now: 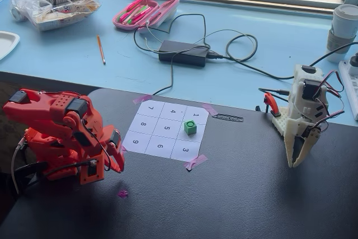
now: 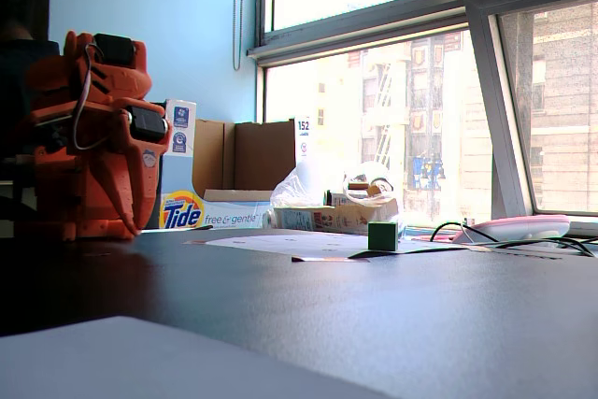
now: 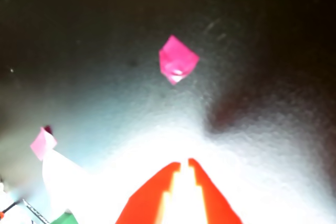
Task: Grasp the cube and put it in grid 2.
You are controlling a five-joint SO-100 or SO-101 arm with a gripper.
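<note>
On grid 2 [image 1: 192, 133] sits one cube [image 1: 190, 127]

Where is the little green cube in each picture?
A fixed view: the cube sits on the numbered sheet, right of centre.
A fixed view: the cube stands low on the dark table, right of centre, at the sheet's edge.
Wrist view: only a green sliver at the bottom left, maybe the cube.
Shared landmark: the white sheet.

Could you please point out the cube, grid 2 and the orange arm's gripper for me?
cube [image 1: 190, 127]: a fixed view, on its green top face.
grid 2 [image 1: 197, 136]: a fixed view, on bare white paper beside the cube.
gripper [image 3: 184, 167]: wrist view, between the orange fingers' tips.
</note>
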